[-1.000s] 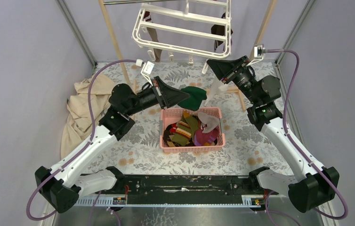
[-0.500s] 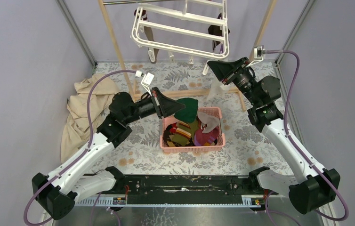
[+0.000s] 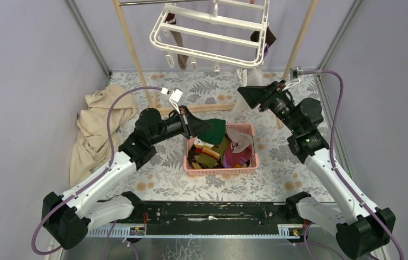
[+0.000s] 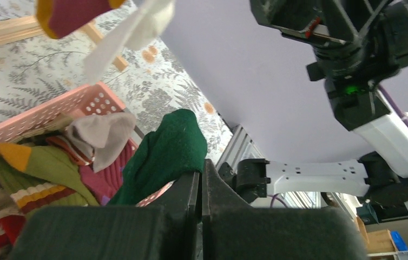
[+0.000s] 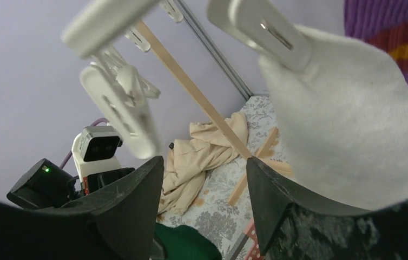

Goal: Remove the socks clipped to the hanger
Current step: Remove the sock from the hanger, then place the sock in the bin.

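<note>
The white hanger (image 3: 212, 33) hangs tilted at the top, with a brown sock (image 3: 179, 47) and a dark maroon sock (image 3: 261, 39) clipped to it. My left gripper (image 3: 197, 125) is shut on a green sock (image 4: 164, 157), which it holds over the left end of the pink basket (image 3: 221, 169). My right gripper (image 5: 204, 162) stands open just under the hanger's near right corner with nothing between its fingers. A white sock (image 5: 353, 135) hangs from a clip (image 5: 267, 30) just outside its right finger. Behind that is a purple striped sock (image 5: 402, 38).
The basket holds several loose socks (image 3: 212, 154). A beige cloth (image 3: 96, 124) lies crumpled at the left wall. Light wooden poles (image 3: 131, 49) stand on either side of the hanger, with a wooden base bar (image 3: 212, 107) on the floral table cover.
My right gripper has opened and drawn back a little. The left arm brought the green sock down and nearer, over the basket. The hanger swung slightly right.
</note>
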